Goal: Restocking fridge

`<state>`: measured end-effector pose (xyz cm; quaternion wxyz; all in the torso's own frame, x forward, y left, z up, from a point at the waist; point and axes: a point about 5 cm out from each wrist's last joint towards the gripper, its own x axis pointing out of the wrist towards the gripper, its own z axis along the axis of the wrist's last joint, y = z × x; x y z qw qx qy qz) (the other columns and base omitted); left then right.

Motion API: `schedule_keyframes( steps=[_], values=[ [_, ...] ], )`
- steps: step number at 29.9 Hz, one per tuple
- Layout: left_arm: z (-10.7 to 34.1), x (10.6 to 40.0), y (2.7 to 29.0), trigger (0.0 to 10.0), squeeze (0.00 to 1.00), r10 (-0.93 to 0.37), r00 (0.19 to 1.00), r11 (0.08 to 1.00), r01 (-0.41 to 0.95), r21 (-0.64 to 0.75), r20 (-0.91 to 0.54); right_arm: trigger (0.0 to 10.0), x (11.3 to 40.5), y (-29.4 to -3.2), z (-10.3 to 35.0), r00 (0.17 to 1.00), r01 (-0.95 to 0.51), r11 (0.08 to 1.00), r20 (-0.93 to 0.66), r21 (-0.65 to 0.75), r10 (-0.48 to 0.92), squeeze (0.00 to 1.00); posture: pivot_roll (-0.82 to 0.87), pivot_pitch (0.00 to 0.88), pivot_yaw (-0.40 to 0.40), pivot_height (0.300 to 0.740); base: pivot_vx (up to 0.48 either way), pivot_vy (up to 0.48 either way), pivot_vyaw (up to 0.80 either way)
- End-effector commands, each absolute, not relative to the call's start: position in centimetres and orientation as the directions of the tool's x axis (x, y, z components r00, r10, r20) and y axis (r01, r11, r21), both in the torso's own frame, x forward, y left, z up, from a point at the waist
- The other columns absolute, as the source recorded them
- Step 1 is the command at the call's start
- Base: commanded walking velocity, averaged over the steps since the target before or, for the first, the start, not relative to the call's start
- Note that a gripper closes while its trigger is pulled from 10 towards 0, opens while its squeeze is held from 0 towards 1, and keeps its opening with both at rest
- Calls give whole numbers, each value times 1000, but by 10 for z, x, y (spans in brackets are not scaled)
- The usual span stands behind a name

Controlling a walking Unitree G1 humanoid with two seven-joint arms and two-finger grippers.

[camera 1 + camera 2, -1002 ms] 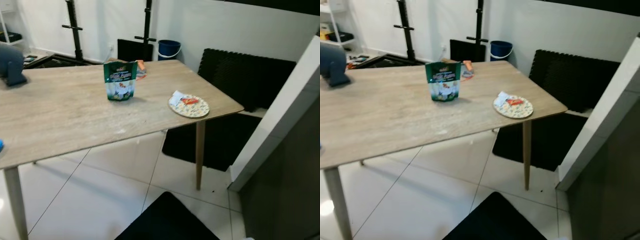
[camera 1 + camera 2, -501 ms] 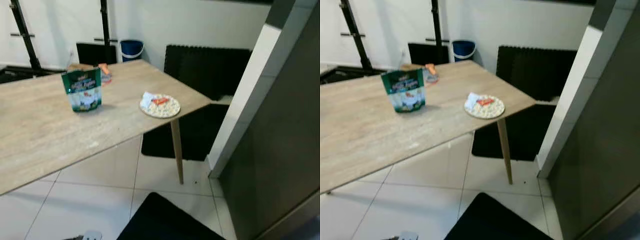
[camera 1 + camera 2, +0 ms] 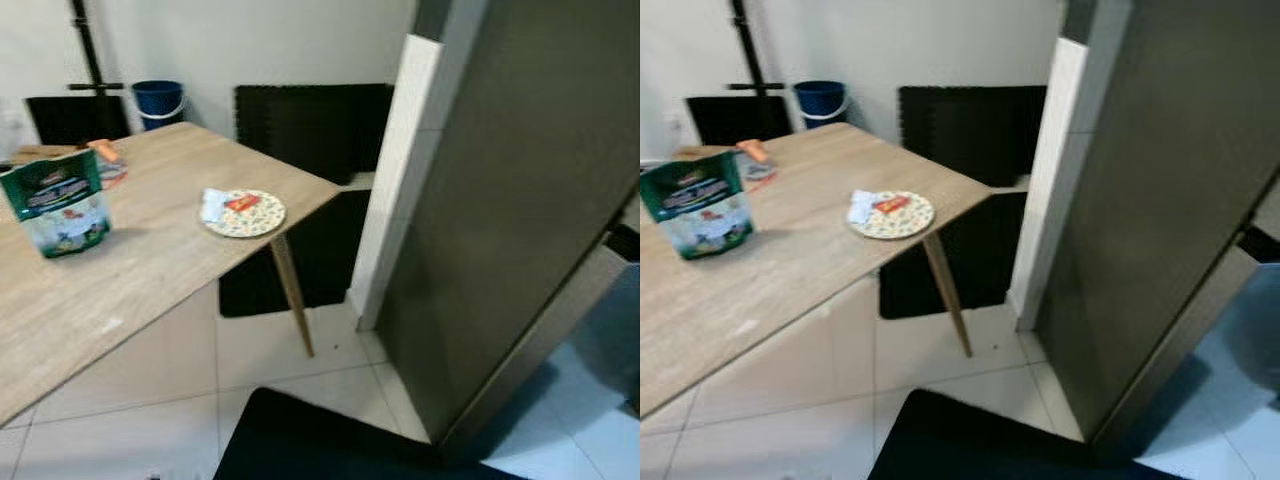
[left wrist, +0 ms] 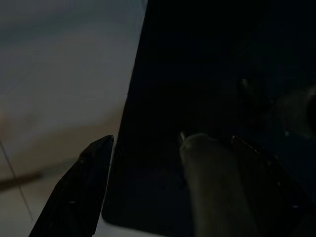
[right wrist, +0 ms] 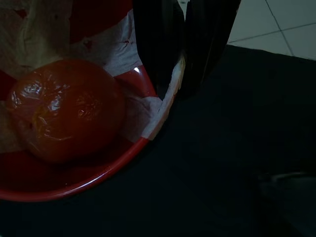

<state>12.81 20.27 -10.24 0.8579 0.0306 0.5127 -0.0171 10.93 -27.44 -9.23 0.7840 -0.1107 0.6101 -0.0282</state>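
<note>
Bowl [image 5: 74,163], red with a white liner, is held at its rim by the right gripper [image 5: 182,74]; both black fingers are closed on the rim edge, pinching liner and rim together. Inside sits a tomato [image 5: 64,111], wrapped in clear film, round, no clear long axis; it rests against the bowl's floor, away from the pinched rim. Bowl hangs level above a black mat [image 5: 222,138], pale floor tiles beyond.

Left gripper [image 4: 168,182] hangs over the same dark mat, wrist view very dark; one finger [image 4: 79,192] stands well apart from the other, so the fingers are spread, nothing between them.

Head views, near to far: black mat [image 3: 320,440] at the lower edge on white tile. To the right, the grey fridge [image 3: 520,200] side stands tall, door closed as far as can be seen, with a white wall edge [image 3: 400,170] just beside it. To the left, a wooden table [image 3: 150,260] with a green pouch [image 3: 55,205] upright, and a patterned plate [image 3: 245,213] near the corner carrying a small red-and-white packet. Farther back, a blue bucket [image 3: 160,100] and dark foam mats [image 3: 310,125] against the wall.
</note>
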Motion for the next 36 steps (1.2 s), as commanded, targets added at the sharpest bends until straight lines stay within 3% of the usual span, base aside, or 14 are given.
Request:
schedule_keyframes(
  steps=[1, 12, 18, 25, 36],
  values=[
    [-104, 123, 205, 10000, 0, 2, 460, 998, 50, 28, -888, 10000, 112, -275, -91, 261, -88, 972, -947, -217, -188, 0, -36, 6, -63, 740, 0, 0, -756],
    [-104, 114, 216, 10000, 0, 17, 443, 997, 55, 46, -896, 10000, 110, -250, -100, 257, -158, 973, -958, -169, -125, 0, -72, 31, -53, 740, 0, 0, -758],
    [-101, 124, 219, 10000, 0, 52, 481, 998, -54, 30, -875, 10000, 107, -257, -99, 252, -173, 966, -957, -190, -143, 0, -60, 9, -48, 740, 0, 0, -763],
    [-100, 124, 220, 10000, 0, 43, 478, 999, -27, 34, -878, 10000, 104, -270, -95, 250, -119, 970, -951, -214, -179, 0, -77, 2, -42, 740, 0, 0, -763],
    [-100, 123, 221, 10000, 0, 51, 488, 998, -52, 29, -871, 10000, 111, -266, -95, 268, -142, 968, -949, -207, -164, 0, -83, 13, -61, 740, 0, 0, -761]
  ],
)
